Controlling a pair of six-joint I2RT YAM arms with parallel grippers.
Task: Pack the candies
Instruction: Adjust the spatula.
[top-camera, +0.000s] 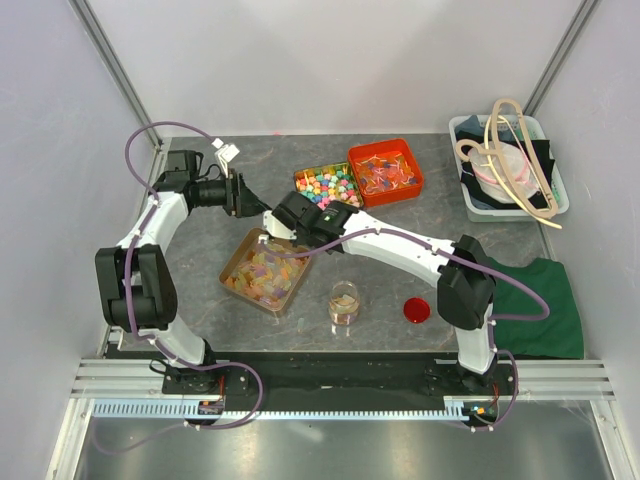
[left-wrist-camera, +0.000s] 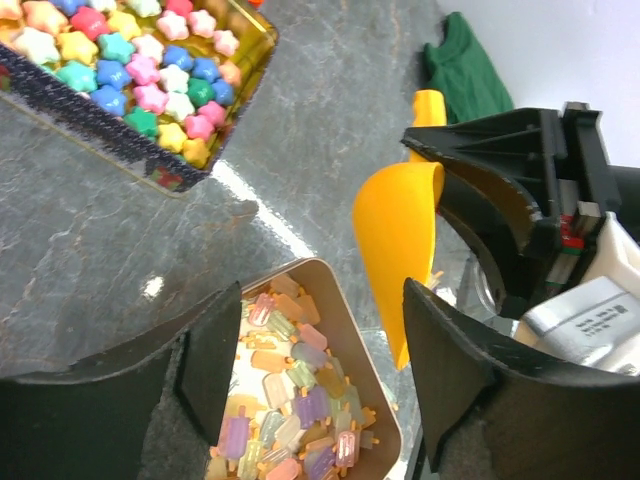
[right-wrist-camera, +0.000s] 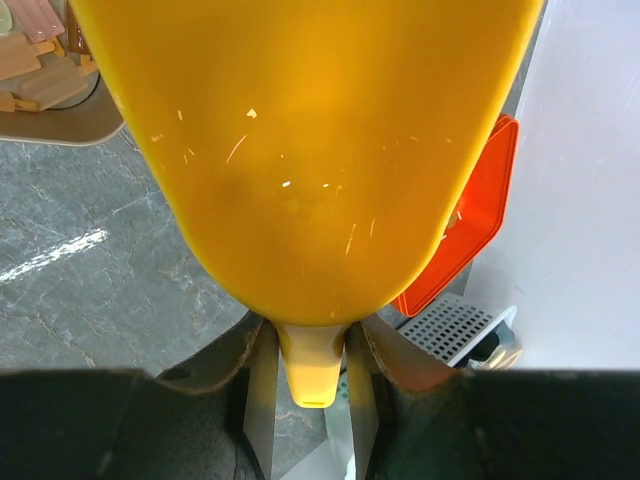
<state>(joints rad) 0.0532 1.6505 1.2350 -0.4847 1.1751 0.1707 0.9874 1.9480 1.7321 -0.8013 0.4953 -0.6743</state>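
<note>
The candies are pastel popsicle-shaped pieces filling a tan tin tray left of centre; they also show in the left wrist view. My right gripper hovers over the tray's far edge, shut on the handle of a yellow scoop. The scoop hangs tilted just beyond the tray's corner. My left gripper is open and empty just behind the tray, its fingers spread above the candies. A glass jar stands upright to the tray's right.
A tin of bright star candies and an orange tray sit behind. A red lid lies right of the jar. A green cloth and a bin of cloths, a hat and hangers are at the right.
</note>
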